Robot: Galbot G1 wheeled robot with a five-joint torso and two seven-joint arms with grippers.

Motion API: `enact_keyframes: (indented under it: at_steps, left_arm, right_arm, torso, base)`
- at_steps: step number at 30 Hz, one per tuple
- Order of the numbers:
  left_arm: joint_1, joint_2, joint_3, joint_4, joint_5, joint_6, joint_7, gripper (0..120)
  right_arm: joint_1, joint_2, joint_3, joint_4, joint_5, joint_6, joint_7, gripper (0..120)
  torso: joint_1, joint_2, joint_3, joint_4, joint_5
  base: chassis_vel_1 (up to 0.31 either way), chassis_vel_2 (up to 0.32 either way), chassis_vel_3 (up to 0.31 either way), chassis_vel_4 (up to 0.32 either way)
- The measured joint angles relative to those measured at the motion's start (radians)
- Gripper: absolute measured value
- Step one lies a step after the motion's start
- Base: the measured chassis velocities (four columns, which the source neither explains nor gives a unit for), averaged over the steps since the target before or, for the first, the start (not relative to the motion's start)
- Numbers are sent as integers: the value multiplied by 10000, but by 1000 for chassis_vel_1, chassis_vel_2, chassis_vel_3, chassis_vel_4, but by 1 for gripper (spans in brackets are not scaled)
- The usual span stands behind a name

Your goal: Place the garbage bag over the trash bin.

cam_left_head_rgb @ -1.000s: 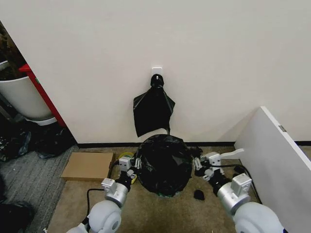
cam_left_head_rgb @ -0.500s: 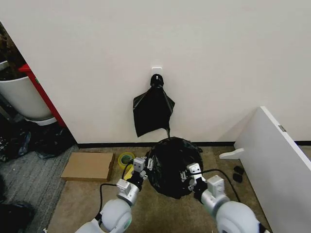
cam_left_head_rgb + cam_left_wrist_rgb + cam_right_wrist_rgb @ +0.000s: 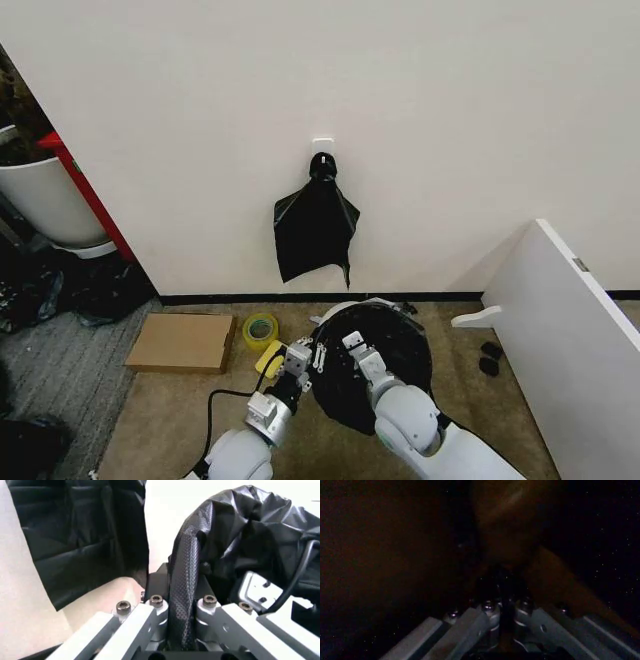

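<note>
On the carpet, both end effectors pinch the garbage bag (image 3: 385,350).

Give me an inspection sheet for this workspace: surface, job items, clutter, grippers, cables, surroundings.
Surface: tan carpet floor along a white wall.
Job's things: garbage bag covers most of the trash bin; a strip of the trash bin's cream rim shows at the back left.
Clutter: flat cardboard box, yellow tape roll, small black scraps on the floor.
Grippers: left gripper shut on a fold of bag at the bin's left side, seen pinched in the left wrist view; right gripper down in the bag, its view dark.
Cables: black cable along the left arm.
Surroundings: a black bag on a wall hook, white tub, white panel.
</note>
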Motion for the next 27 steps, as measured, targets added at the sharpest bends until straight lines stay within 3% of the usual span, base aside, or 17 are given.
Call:
enact_keyframes:
  at_steps: [6,10,22,27]
  left_arm:
    - [226,120,-89,-206,-63,-94,68,3]
    - [401,435,-149,-437,-157,-174,338,3]
    - [436,343,-258,-532,-255,-181,357,3]
    - [499,377,-186,-548,-291,-175,388,3]
  right_arm:
    - [-175,-107,-425,308,329,-180,-11,0]
    - [27,29,-727,120,677,307,68,0]
    - [37,-42,-664,-107,704,51,501,0]
    - [310,275,-732,-572,623,549,423,0]
  torso:
    - [0,0,-1,0,0]
    - [0,0,-1,2,2]
    - [0,-1,-1,-1,0]
    - [0,-2,0,2,1]
  base:
    - [0,0,0,0]
    - [0,0,0,0]
    - [0,0,0,0]
    - [0,0,0,0]
